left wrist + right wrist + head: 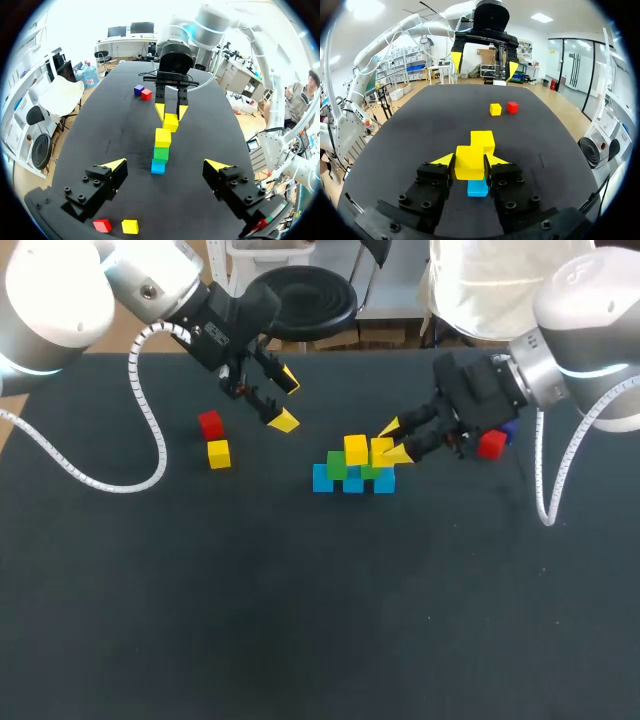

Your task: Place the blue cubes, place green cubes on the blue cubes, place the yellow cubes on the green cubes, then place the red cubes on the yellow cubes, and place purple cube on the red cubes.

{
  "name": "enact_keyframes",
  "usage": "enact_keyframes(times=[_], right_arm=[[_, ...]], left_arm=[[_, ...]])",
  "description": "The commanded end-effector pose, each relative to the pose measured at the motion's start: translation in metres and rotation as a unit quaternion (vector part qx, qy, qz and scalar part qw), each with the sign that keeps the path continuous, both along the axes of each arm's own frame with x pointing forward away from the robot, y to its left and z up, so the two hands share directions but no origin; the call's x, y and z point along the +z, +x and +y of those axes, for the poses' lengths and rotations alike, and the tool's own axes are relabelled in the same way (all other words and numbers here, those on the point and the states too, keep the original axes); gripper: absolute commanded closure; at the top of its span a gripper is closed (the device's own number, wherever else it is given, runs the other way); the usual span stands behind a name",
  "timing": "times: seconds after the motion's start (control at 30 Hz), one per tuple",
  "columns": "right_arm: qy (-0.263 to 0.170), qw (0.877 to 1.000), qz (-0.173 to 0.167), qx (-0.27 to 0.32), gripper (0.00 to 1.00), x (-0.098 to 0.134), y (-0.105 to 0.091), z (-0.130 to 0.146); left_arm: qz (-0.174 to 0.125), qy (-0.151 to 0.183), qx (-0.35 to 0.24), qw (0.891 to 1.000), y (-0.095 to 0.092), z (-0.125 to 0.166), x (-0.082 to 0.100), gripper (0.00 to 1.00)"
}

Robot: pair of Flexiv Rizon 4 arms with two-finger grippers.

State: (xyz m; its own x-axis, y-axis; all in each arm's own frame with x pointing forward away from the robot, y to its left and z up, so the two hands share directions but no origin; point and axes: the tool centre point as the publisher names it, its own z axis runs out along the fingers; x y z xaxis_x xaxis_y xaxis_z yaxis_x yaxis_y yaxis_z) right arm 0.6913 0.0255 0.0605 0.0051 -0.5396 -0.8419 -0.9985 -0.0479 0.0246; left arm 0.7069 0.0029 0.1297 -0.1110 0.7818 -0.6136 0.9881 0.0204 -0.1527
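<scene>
- Head view, surface first: the table [200, 620] is a flat, matte black top. My left arm comes in at the left corner and my right arm at the right edge.
- Furthest left, a loose red cube [210, 425] and a loose yellow cube [218, 454] sit just beside each other on the black. Both are plain, solid-coloured blocks with square faces, and they are well apart from the stack.
- Next, my left gripper [286, 400] hangs over the table between that pair and the stack. Its dark, blocky fingers are spread wide, with nothing between the wedge-shaped yellow tips.
- In the middle, three blue cubes [322, 478] stand in a row with small gaps between them. Two green cubes [337, 464] sit on them, and a placed yellow cube [355, 449] sits on the green layer.
- Just right of that, my right gripper [394, 440] is clamped on a held yellow cube [381, 451], one finger on each side. The cube is beside the placed one, over the right-hand green cube. I cannot tell whether it rests on the green yet.
- Furthest right, a second red cube [491, 444] and the purple cube [510, 430] lie touching on the table, partly hidden behind my right gripper's body.
</scene>
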Motion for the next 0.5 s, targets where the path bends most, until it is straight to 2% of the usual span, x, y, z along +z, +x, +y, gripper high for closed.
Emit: enact_keyframes(times=[0.03,0.5], right_arm=[[-0.001,1.0,0.001,-0.002,1.0,-0.0005,0.0012,0.0004],[0.004,1.0,0.016,-0.004,1.0,-0.0039,0.0071,0.0037]], left_arm=[[-0.002,-0.002,0.0,1.0,-0.0007,0.0009,-0.0007,0.0],[-0.002,-0.002,0.0,1.0,-0.0007,0.0009,-0.0007,0.0]])
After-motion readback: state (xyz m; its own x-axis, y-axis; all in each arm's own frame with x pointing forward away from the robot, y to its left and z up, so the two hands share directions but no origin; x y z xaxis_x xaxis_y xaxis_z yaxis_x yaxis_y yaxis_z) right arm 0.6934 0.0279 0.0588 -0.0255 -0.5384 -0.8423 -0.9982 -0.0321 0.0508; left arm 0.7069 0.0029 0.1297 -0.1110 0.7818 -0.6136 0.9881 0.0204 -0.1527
